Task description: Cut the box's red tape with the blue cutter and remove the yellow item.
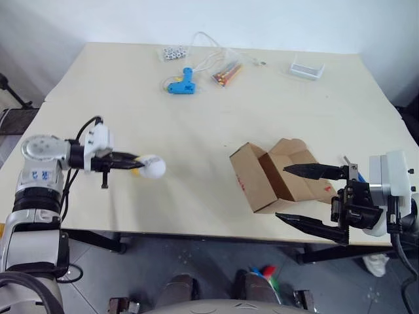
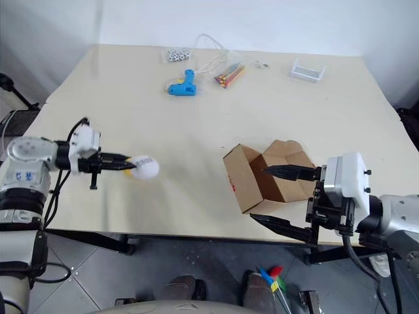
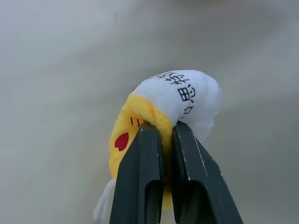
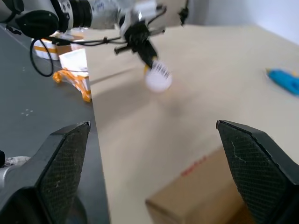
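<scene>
The yellow item point(image 1: 150, 166), a small soft thing with a yellow part and a white rounded end, hangs above the table's left side. My left gripper point(image 1: 135, 163) is shut on it, and its fingers point(image 3: 154, 177) pinch the yellow part. The brown box point(image 1: 268, 176) stands near the front right edge with its flaps open. A small trace of red, what shows of the red tape point(image 1: 239, 183), marks its side. My right gripper point(image 1: 281, 192) is open, one finger over the box and one in front of it. A slim dark tip behind that gripper looks like the blue cutter point(image 1: 344, 159).
At the back of the table point(image 1: 196, 131) lie a light-blue glue gun point(image 1: 180, 83), a bundle of coloured sticks point(image 1: 226, 73), a bag of small pieces point(image 1: 173, 52) and a white tray point(image 1: 308, 69). The box sits close to the table's front edge.
</scene>
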`<state>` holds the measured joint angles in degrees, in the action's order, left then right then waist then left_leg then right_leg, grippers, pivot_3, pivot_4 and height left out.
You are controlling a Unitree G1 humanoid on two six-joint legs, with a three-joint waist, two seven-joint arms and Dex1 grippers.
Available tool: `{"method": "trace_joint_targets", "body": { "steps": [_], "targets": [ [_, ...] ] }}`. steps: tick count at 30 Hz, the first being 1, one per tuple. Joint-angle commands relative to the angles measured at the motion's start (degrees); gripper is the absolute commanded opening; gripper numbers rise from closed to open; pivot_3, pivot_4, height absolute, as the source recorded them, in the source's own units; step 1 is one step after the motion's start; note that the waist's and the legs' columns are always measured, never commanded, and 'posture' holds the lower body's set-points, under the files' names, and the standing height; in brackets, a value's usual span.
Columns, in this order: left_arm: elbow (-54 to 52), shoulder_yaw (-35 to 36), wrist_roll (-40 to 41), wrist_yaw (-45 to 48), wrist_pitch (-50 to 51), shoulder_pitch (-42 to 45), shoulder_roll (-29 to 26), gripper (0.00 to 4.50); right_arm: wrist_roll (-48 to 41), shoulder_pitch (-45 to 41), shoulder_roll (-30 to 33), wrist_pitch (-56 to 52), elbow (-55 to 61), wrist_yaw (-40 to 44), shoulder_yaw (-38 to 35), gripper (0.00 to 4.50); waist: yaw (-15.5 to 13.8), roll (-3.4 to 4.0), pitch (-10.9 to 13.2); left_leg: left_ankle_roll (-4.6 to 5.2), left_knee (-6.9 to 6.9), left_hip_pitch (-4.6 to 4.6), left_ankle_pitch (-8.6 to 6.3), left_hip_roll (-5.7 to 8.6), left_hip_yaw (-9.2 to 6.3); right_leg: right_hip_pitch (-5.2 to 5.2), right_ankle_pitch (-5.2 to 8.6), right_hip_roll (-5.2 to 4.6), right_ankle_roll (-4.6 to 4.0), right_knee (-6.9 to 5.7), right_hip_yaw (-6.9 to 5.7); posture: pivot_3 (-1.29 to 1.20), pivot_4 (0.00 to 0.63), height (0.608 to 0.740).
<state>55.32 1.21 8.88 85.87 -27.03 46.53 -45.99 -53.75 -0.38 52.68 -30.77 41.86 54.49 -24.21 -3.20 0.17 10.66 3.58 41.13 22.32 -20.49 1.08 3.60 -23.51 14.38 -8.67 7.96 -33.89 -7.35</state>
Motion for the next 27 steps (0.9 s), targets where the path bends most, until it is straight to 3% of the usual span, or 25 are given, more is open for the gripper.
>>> {"method": "trace_joint_targets", "body": {
  "steps": [1,2,5,9,12,17,22,27],
  "targets": [
    [4.49,-0.23,-3.12,-1.37,-8.72,0.9,-2.06,0.01,2.78,-1.55,-1.31,3.96,-2.44,2.37,2.2,4.5,0.2,-0.1,-0.06,0.03,0.0,-0.02,-0.02,0.02,0.04,0.0,-0.01,-0.02,0.02,0.0,0.01,0.0,0.15,0.74],
    [5.0,0.69,-1.99,-1.42,-7.39,1.72,-1.59,0.66,3.04,-2.19,-1.37,4.27,-3.13,2.71,2.79,4.5,0.34,-0.1,-0.06,0.06,-0.02,-0.05,-0.05,0.01,0.14,0.0,-0.02,-0.03,0.03,0.0,0.01,0.0,0.15,0.74],
    [5.01,2.16,-0.09,-0.38,-4.87,2.63,-1.64,1.53,2.15,-3.27,-1.43,4.01,-4.44,3.22,3.14,4.5,0.52,-0.1,-0.06,0.06,-0.01,-0.06,-0.05,-0.03,0.25,-0.03,-0.04,0.0,0.07,-0.04,-0.06,0.0,0.15,0.74],
    [1.27,4.79,2.52,2.23,2.59,0.29,-6.97,2.69,0.99,-3.34,-0.56,3.23,-6.4,5.12,1.81,4.5,1.47,-0.12,-0.04,0.03,-0.04,-0.07,-0.06,-0.13,0.28,-0.07,-0.04,0.06,0.07,-0.1,-0.15,0.0,0.15,0.74],
    [-4.7,8.27,5.97,2.03,13.27,-5.68,-12.34,2.69,1.27,-3.14,-0.14,3.49,-8.92,6.41,0.03,4.5,2.28,-0.13,-0.04,0.01,-0.1,-0.08,-0.08,-0.16,0.28,-0.1,-0.05,0.06,0.08,-0.13,-0.18,0.0,0.15,0.74],
    [-19.86,22.12,12.78,-0.22,20.02,-29.03,-18.96,2.69,2.82,-0.72,1.8,3.69,-13.4,10.96,-3.25,4.5,3.44,-0.04,0.01,-0.04,-0.18,-0.25,-0.26,-0.29,0.36,-0.11,-0.05,0.08,0.09,-0.21,-0.2,0.0,0.15,0.74],
    [-39.41,38.09,18.65,-5.39,31.75,-50.81,-15.54,2.69,6.75,-0.75,2.37,7.46,-17.39,14.93,-3.0,4.5,2.99,0.05,0.06,-0.16,-0.1,-0.23,-0.39,-0.48,0.24,-0.02,-0.03,0.1,0.05,-0.04,-0.15,0.0,0.15,0.74],
    [-47.27,41.98,19.43,-9.62,33.18,-57.61,-10.69,2.69,11.64,-1.16,1.89,12.87,-21.31,18.54,-1.46,4.5,1.95,0.26,0.14,-0.51,-0.07,-0.3,-0.59,-0.48,0.17,0.09,0.03,0.01,-0.06,0.08,0.32,0.0,0.15,0.74]
  ]
}}
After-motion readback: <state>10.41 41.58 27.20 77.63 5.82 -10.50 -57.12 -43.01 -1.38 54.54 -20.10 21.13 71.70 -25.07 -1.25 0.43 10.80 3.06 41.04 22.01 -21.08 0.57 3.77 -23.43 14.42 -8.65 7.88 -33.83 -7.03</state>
